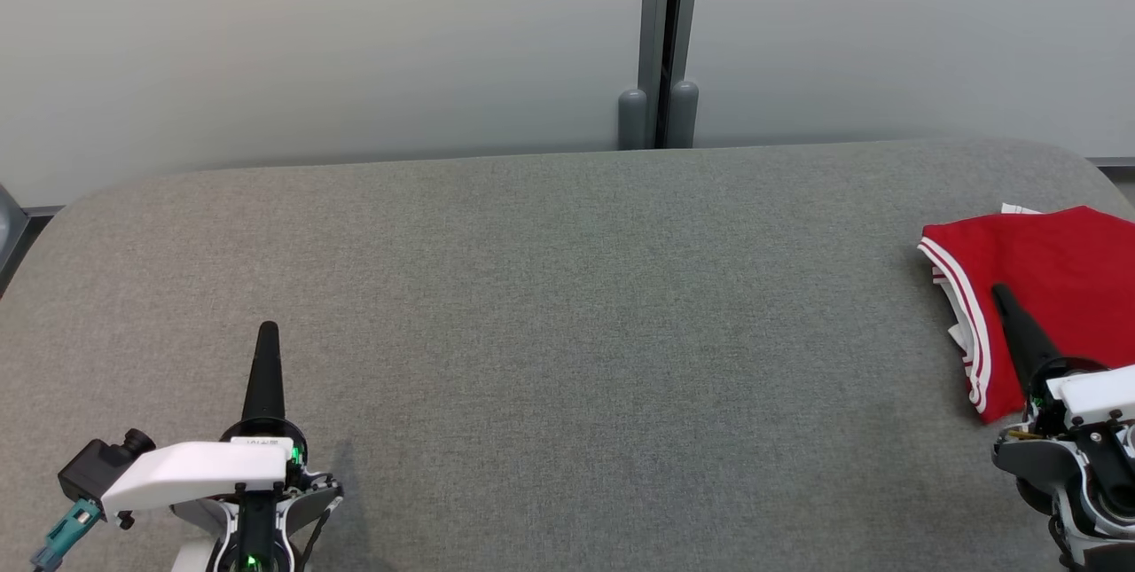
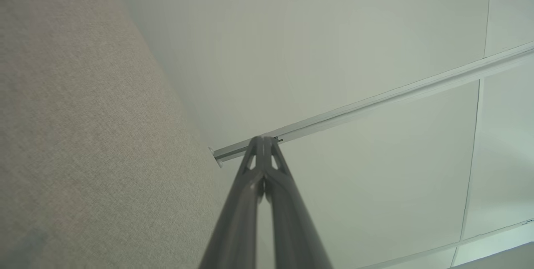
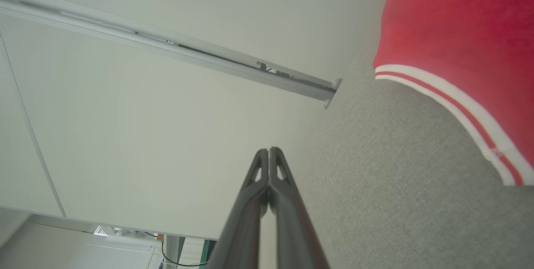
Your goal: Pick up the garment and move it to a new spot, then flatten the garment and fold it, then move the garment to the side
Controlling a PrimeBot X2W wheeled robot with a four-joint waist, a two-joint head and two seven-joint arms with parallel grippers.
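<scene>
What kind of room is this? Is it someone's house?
Probably an office or a lab, not a house: pale partition panels joined by a grey metal post, and a wide grey fabric-covered table with one folded red garment.

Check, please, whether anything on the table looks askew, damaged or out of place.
Nothing is spilled or damaged. The folded red garment lies at the right end of the table, a white corner poking out at its far side, so the fold looks slightly uneven.
</scene>
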